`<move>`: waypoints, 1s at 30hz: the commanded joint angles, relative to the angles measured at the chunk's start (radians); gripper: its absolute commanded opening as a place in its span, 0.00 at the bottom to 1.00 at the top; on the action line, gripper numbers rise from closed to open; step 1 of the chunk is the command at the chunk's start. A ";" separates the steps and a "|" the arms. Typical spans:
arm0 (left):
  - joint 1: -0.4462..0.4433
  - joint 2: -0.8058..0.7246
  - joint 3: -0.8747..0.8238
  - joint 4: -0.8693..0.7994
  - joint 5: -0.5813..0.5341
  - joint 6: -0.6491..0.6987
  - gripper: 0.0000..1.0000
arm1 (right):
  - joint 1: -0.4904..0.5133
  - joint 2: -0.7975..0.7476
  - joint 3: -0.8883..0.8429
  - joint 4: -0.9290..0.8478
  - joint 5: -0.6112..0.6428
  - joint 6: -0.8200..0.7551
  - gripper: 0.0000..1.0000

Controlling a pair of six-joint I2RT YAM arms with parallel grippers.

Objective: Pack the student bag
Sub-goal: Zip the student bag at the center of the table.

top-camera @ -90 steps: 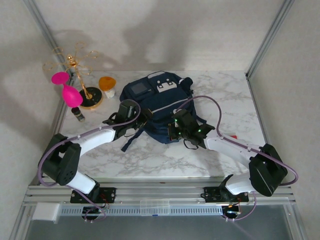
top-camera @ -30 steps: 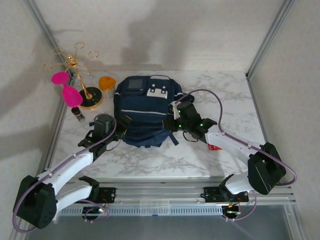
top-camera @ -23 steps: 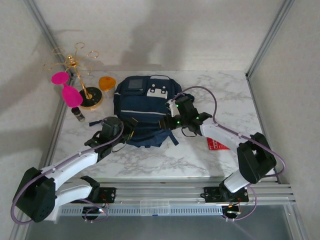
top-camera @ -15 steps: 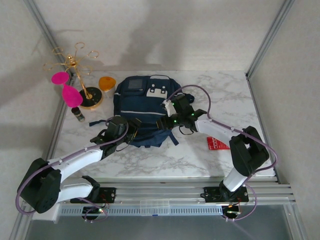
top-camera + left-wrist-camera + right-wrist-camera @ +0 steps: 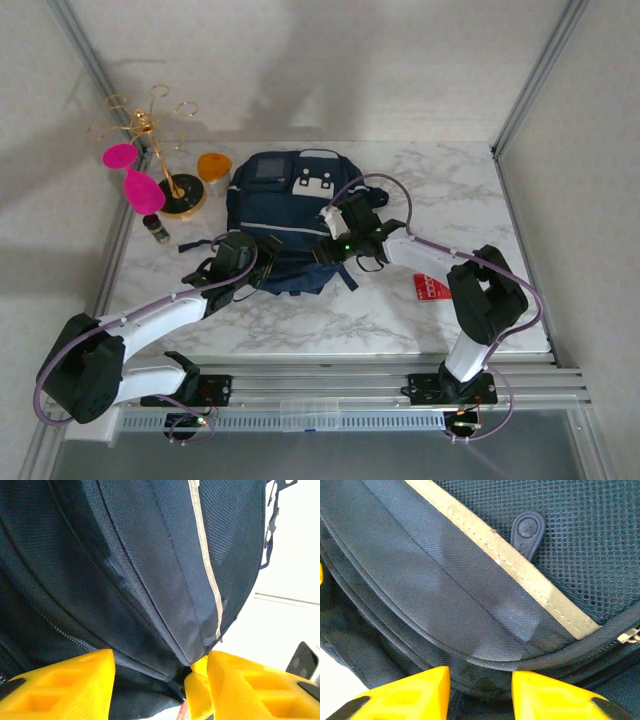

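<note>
Student bag [image 5: 285, 210] cloth fills the gap between both sets of half-parted jaws. The left gripper [image 5: 157, 670] straddles a thick fold at the near-left hem, and the right gripper [image 5: 480, 677] straddles a piped seam below the pale stripe. I cannot tell whether either is truly pinching. It lies flat on the marble table [image 5: 470, 190], between the arms. It looks soft, floppy and probably light; piping, seams or straps should hold better than the mesh.
</note>
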 commanded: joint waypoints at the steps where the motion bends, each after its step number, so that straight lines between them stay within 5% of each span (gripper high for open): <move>1: -0.006 0.001 0.007 -0.030 -0.047 0.005 0.47 | 0.051 -0.021 -0.013 0.038 0.021 -0.030 0.37; 7: -0.006 0.019 -0.077 -0.037 -0.036 0.012 0.36 | 0.089 0.048 0.017 0.010 0.089 -0.059 0.35; 16: -0.003 -0.017 -0.168 -0.119 -0.093 0.039 0.30 | 0.094 -0.008 0.018 0.009 0.240 -0.052 0.06; 19: 0.000 -0.014 -0.179 -0.123 -0.099 0.046 0.30 | 0.094 -0.077 -0.019 0.039 0.230 -0.039 0.00; 30: 0.018 -0.023 -0.135 -0.096 -0.067 0.056 0.35 | 0.076 -0.183 -0.095 0.088 0.082 0.035 0.00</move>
